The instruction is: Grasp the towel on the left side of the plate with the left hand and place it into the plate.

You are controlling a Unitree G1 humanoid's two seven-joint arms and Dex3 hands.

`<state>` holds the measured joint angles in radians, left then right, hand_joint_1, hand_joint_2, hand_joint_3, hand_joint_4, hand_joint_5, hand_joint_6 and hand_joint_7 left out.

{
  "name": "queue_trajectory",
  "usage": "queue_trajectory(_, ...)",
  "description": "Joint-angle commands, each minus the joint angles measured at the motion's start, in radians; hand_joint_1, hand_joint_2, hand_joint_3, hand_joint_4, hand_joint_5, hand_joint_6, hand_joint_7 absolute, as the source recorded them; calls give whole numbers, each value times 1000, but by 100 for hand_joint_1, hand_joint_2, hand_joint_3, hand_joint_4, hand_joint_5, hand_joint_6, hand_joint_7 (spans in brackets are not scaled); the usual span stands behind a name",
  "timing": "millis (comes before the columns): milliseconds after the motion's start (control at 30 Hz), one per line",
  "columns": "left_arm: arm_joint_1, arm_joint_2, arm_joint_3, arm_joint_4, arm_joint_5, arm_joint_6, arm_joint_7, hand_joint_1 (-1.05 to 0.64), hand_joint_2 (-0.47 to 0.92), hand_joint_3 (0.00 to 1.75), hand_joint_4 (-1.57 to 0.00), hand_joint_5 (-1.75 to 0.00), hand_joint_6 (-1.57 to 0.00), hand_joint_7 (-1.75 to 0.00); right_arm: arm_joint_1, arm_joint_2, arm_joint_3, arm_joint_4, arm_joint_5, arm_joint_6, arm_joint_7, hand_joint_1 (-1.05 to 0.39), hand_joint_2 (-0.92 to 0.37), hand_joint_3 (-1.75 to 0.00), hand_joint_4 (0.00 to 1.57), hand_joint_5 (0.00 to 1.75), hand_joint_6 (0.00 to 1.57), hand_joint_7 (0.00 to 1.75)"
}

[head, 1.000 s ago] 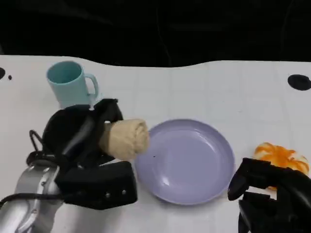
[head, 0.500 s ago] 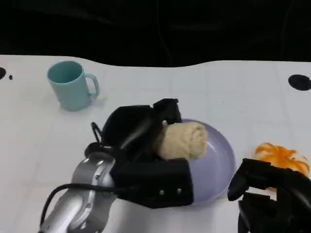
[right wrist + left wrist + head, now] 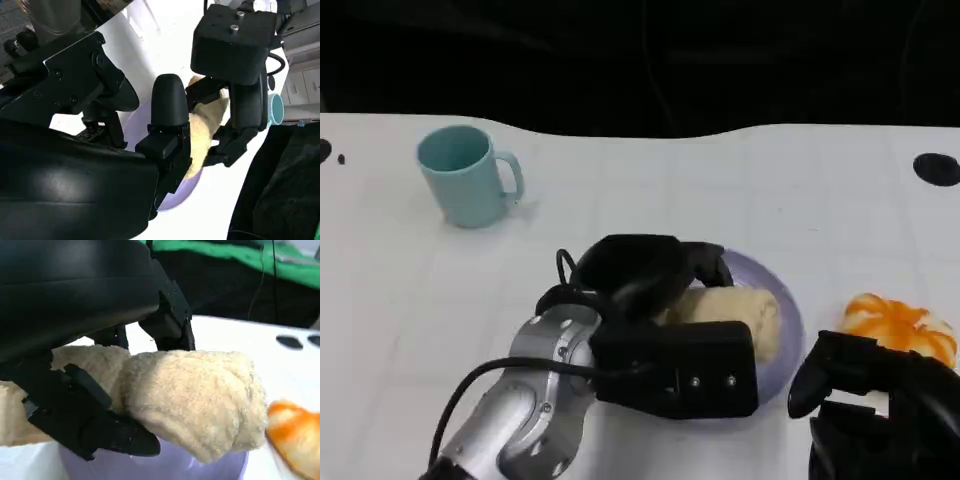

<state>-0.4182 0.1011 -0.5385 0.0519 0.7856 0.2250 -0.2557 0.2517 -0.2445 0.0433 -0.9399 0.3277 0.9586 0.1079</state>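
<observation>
White tabletop, faint grid lines, dark backdrop beyond its far edge. Left hand, black, on a silver forearm with a black cable looped along it: positioned over the round lavender plate, fingers wrapped around the rolled beige terry-cloth towel. In the left wrist view the black fingers clamp the roll from both sides, the free fluffy end of the towel projecting past them above the lavender plate rim; whether the towel touches the plate surface cannot be told. In the right wrist view the same towel shows as a pale mass over the plate, flanked by the left hand's fingers. Right hand, black, at the near right edge of the table, just beside the plate's right rim, fingers curled inward, nothing visible in them. Orange peeled-fruit-like object with pale streaks, on the table right of the plate, just behind the right hand; also seen blurred in the left wrist view. Light teal ceramic mug with handle turned right, upright, far left of the table, well apart from the plate. Black round mark on the table at the far right edge.
</observation>
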Motion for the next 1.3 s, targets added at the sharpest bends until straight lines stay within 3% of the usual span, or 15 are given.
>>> queue_trajectory(33, -11, 25, -13, -38, 18, 14, -44, -62, 92, 8, -19, -35, -25, -1, -3, -7, -2, -17, 3, 2, 1, -5, -53, -127, 72, 175, 62, 159)
queue_trajectory(200, -7, 54, -29, -71, 34, 16, -82, -77, 92, 11, -4, -30, -15, 0, -2, -7, -8, -14, 9, 1, 7, -4, -53, -127, 73, 175, 62, 160)
queue_trajectory(367, 4, 77, -17, -131, 35, 35, -130, -79, 92, 10, 0, -27, -13, 0, -2, -4, -10, -7, 9, 1, 7, -5, -53, -128, 73, 175, 62, 160)
queue_trajectory(633, 62, 130, 113, -272, -153, 52, -243, -79, 92, 15, 0, -25, -17, -2, -5, -2, -8, -7, 5, 2, 5, -4, -53, -128, 73, 175, 63, 160)
queue_trajectory(800, 123, 163, 240, -381, -349, 51, -302, -72, 92, 12, -1, -49, -25, -5, -7, -1, -8, 1, 7, -1, 9, -5, -53, -127, 73, 175, 62, 160)
queue_trajectory(933, 192, 193, 358, -465, -503, 29, -317, -60, 92, 18, -24, -68, -38, -9, -9, 4, -5, 5, 5, -1, 5, -4, -53, -127, 73, 175, 62, 160)
queue_trajectory(1000, 245, 203, 427, -482, -588, -30, -303, -44, 92, 28, -63, -64, -65, -12, -9, 2, -5, 10, 4, -5, 9, -4, -53, -128, 74, 175, 63, 160)
queue_trajectory(1033, 267, 205, 452, -491, -621, -41, -299, -42, 92, 30, -70, -63, -70, -13, -9, 0, -6, 13, 5, -8, 12, -4, -53, -129, 74, 175, 63, 160)
queue_trajectory(1100, 324, 198, 508, -530, -705, -26, -299, -37, 92, 32, -80, -63, -82, -14, -11, 0, -9, 15, 7, -8, 16, -4, -53, -129, 74, 175, 63, 160)
queue_trajectory(1300, 519, 156, 651, -685, -940, 61, -258, -29, 92, 34, -90, -68, -95, -17, -11, -7, -11, 28, 6, -24, 34, -4, -51, -131, 74, 175, 63, 160)
